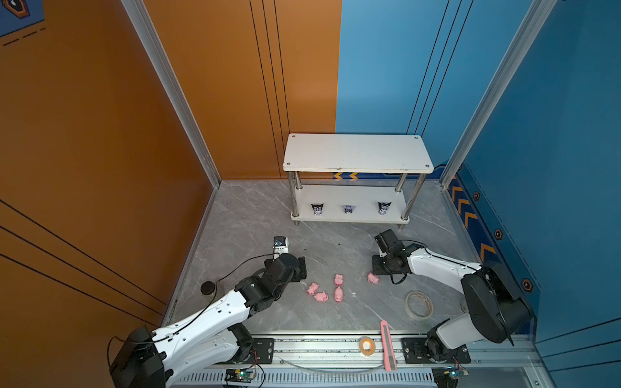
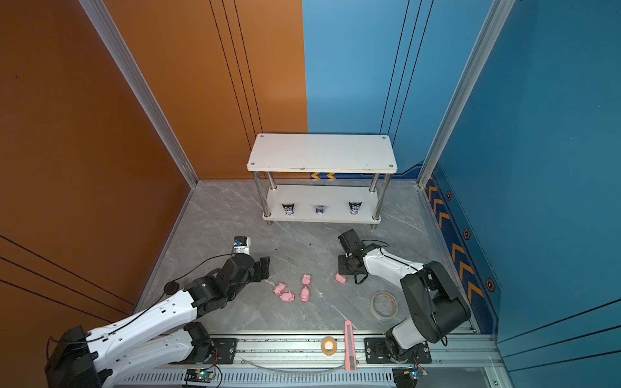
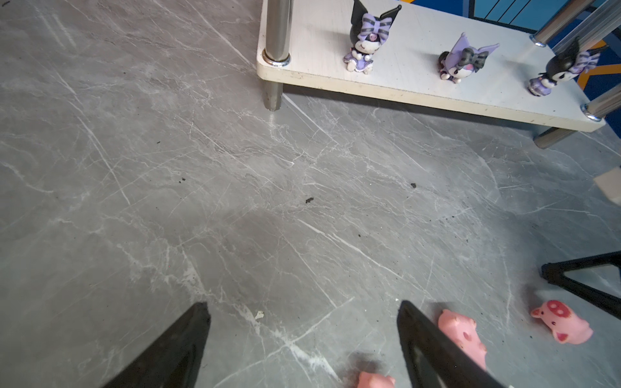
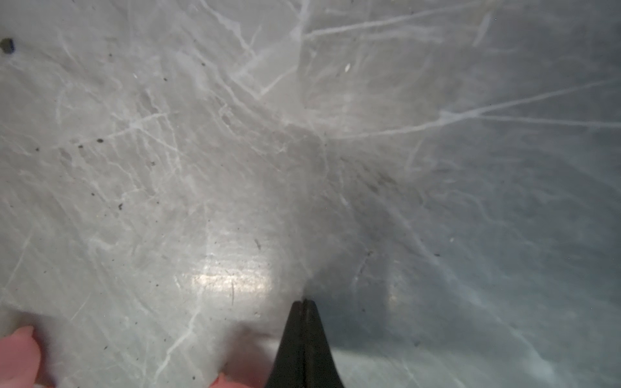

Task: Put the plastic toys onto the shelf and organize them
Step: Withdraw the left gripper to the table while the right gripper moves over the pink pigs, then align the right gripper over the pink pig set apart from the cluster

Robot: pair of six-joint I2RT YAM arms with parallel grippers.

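Now left pincer (image 3: 302,304) is spread, empty; right pincer (image 4: 304,302) pressed together, empty. One pig (image 3: 462,331) just beside left pincer: prob. light, slippery, v. small; grip across body.

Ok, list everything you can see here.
Shelf: one, white with chrome legs, back of table.
Figurines: three, black-white-purple, shelf's lower board.
Pigs: five, pink, on the table before the shelf.
Tape rolls: two; one clear on table at right, one tan on front rail.
Utility knife: one, pink, across front rail.
Disc: one, black, near table's left edge.
Left gripper: one, black, open beside the pigs.
Right gripper: one, black, shut, empty.
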